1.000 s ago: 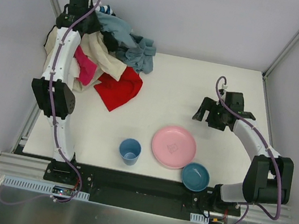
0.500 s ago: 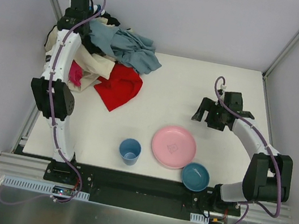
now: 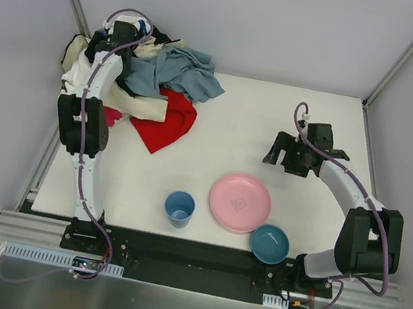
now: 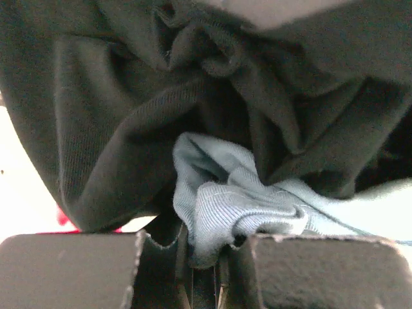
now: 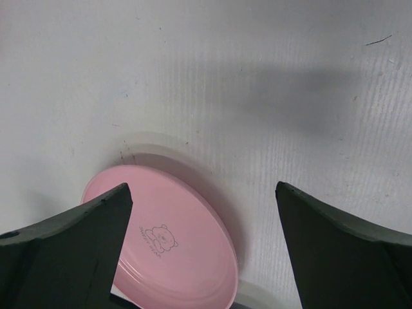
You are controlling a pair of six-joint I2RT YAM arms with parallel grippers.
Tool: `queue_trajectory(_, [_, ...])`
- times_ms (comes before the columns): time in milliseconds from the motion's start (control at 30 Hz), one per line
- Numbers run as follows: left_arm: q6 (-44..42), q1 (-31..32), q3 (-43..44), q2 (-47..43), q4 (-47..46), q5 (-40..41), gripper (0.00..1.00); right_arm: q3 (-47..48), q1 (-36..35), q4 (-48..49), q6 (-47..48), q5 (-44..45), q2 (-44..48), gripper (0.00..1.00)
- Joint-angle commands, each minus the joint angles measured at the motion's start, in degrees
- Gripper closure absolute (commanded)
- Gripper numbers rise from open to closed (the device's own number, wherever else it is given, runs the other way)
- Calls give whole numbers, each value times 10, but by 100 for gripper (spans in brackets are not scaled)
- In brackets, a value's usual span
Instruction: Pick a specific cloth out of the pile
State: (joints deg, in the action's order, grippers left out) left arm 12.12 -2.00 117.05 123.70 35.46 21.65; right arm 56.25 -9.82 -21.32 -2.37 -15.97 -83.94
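The pile [image 3: 138, 64] of cream, black, white and grey-blue garments is heaped at the table's back left corner. The cloth [image 3: 166, 120], bright red, lies flat with its far part under the pile's near right edge; a red sliver [image 4: 61, 219] shows in the left wrist view. My left gripper [image 3: 125, 32] is on top of the pile, shut [image 4: 205, 261] on a fold of the grey-blue garment [image 4: 232, 206], with black fabric [image 4: 116, 116] around it. My right gripper [image 3: 282, 153] hovers open above the table, far right of the cloth, nothing between its fingers [image 5: 203, 187].
A pink plate [image 3: 240, 202] sits near the front middle, also below my right gripper [image 5: 174, 248]. A blue cup [image 3: 179, 208] stands left of it and a blue bowl [image 3: 269, 243] right of it. A bit of magenta cloth [image 3: 112, 116] peeks out by the left arm.
My left gripper has moved toward the near side across the pile top, dragging the grey-blue garment. Cream fabric now covers most of the magenta cloth. The right arm barely moved.
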Motion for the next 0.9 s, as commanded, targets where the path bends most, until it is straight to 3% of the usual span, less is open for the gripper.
queue_trajectory(0, [64,-9,-45,22,58,-92,100,28,-10,-9,-6,-14,-8,4])
queue_trajectory(233, [90,-13,-89,34,71,-131,100,32,-19,-11,-8,-13,-5,4])
queue_trajectory(367, [90,-17,-97,32,74,-145,94,31,-20,-13,-8,-15,2,4])
queue_trajectory(400, [88,-19,-97,28,73,-149,87,30,-21,-13,-7,-15,4,4])
queue_trajectory(467, [85,-19,-94,9,73,-156,53,26,-22,-13,-9,-14,11,4])
queue_trajectory(533, [87,-19,-95,-16,73,-159,31,24,-22,-13,-9,-13,19,4])
queue_trajectory(600, [89,-19,-96,-43,73,-160,16,19,-23,-13,-10,-13,26,4])
queue_trajectory(733, [90,-19,-96,-103,73,-189,5,6,-23,-9,-12,-13,41,4])
queue_trajectory(867, [94,-19,-102,-160,73,-240,2,-4,-24,-7,-17,-14,54,4])
